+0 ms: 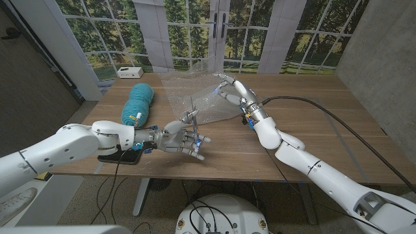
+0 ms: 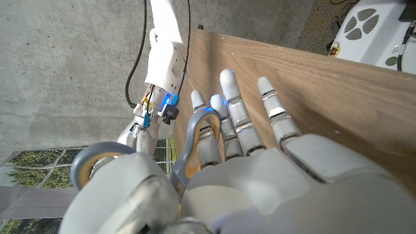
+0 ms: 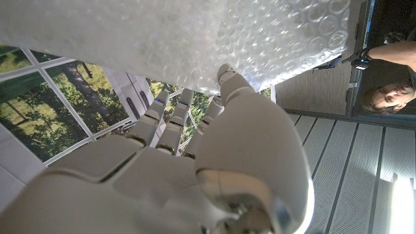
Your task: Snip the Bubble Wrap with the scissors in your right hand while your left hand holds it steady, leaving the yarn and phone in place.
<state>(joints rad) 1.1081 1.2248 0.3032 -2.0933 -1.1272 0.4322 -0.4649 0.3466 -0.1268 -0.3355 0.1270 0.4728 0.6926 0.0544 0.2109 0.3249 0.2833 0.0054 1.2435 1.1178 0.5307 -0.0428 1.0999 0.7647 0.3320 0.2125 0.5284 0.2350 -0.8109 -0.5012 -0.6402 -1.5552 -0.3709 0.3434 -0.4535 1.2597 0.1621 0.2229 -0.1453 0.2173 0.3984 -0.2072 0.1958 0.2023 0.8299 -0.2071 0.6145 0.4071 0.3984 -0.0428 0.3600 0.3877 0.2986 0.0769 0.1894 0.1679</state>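
Note:
My left hand [image 1: 181,138] grips the grey-handled scissors [image 1: 192,117], whose blades point up toward the near edge of the Bubble Wrap [image 1: 195,94]. In the left wrist view the scissors' handle loops [image 2: 194,140] sit in my left hand [image 2: 273,182]. My right hand [image 1: 233,90] holds the wrap's right edge lifted off the table. The right wrist view has my right hand [image 3: 195,162] with its thumb against the Bubble Wrap [image 3: 195,39]. The teal yarn [image 1: 138,104] lies left of the wrap. The black phone [image 1: 122,156] lies partly under my left forearm.
A small white box [image 1: 130,71] stands at the table's far left corner. A black cable [image 1: 325,114] runs along my right arm across the wooden table [image 1: 312,136]. A person [image 3: 385,97] is at the edge of the right wrist view.

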